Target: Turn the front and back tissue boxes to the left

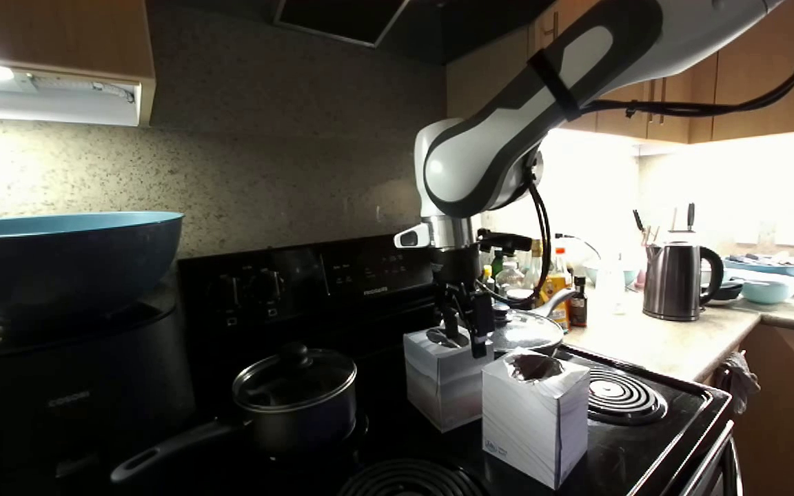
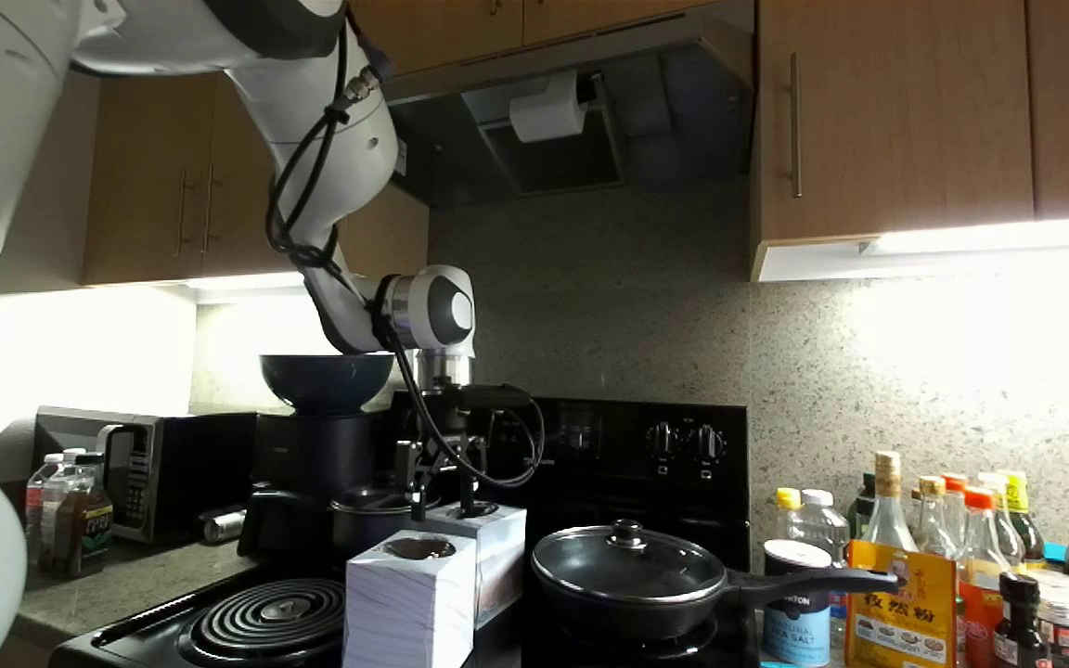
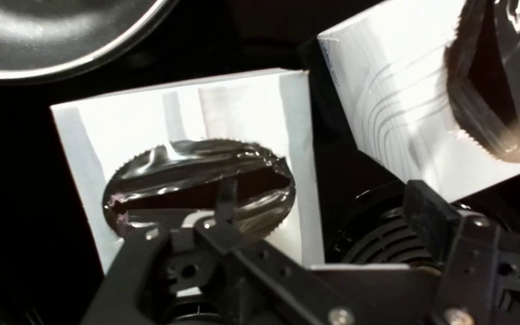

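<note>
White card: back box [image 3: 197, 128]; front box [image 3: 409, 95], at its two o'clock in wrist view. Hand [image 3: 325, 201]: wide-spread, holding nothing, one finger at back box's opening. Risk: narrow gap; turning, outer finger may knock front box.

Glossy black stovetop [image 1: 617, 451], and a busy one; in an exterior view the back tissue box [image 1: 435, 389] stands upright, the front tissue box [image 1: 517, 420] upright at its four o'clock, a dark gap between them in the wrist view; there's the lidded saucepan [image 1: 300, 417] at nine, saucepan handle [image 1: 169, 448] towards eight; a coil burner [image 1: 614, 394] past the front box around two-thirty, a nearer coil [image 1: 407, 481] at eight; and in an exterior view, the lidded frying pan [image 2: 629, 580] just beyond three from the back box, pan handle [image 2: 808, 583] pointing to three.
</note>
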{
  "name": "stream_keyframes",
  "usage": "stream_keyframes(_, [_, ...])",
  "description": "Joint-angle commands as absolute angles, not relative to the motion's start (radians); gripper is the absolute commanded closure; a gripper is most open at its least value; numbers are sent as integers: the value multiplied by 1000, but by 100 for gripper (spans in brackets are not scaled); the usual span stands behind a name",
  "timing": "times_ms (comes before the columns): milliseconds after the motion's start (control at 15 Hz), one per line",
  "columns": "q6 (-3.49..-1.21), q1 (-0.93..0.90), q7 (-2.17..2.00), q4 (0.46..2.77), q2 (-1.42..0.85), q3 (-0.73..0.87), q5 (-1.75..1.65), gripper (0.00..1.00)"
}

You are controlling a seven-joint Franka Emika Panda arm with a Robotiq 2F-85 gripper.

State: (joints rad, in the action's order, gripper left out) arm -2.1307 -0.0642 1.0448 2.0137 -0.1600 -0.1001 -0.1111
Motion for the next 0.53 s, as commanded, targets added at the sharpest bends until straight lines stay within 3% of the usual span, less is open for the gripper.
stream_keyframes(0, [-2181, -78, 914, 2077, -83, -103, -137, 0])
stream_keyframes(467, [-2179, -87, 787, 2057, -60, -114, -78, 0])
